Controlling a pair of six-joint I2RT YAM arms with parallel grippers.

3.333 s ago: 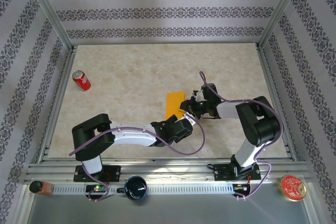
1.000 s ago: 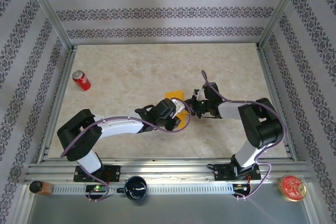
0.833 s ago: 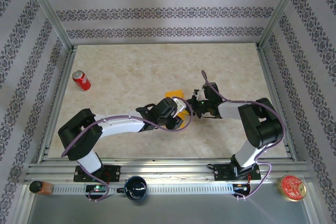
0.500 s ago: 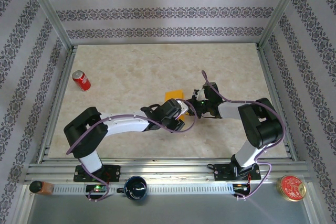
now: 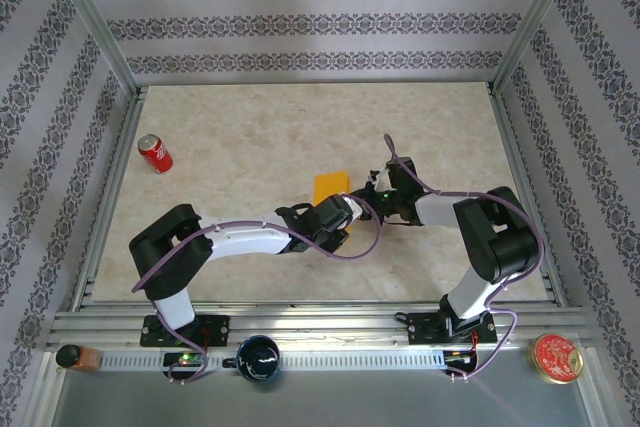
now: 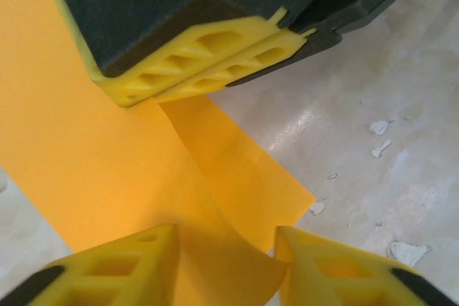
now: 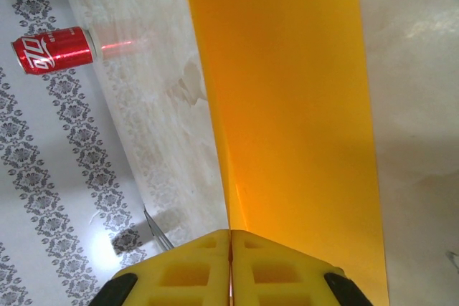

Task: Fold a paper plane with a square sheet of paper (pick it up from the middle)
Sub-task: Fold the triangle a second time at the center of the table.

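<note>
Now, orange sheet (image 7: 287,105) within right tool (image 7: 230,234).

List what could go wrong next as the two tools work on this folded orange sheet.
1. The right tool pinches only the edge of the paper sheet; a tug may tear it or pull it free.
2. The left tool stands open astride a curled flap; closing there might set a crooked crease.

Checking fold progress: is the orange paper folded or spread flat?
Folded: the orange paper lies doubled, an upper layer curling up from where the right end effector pinches it.
</note>
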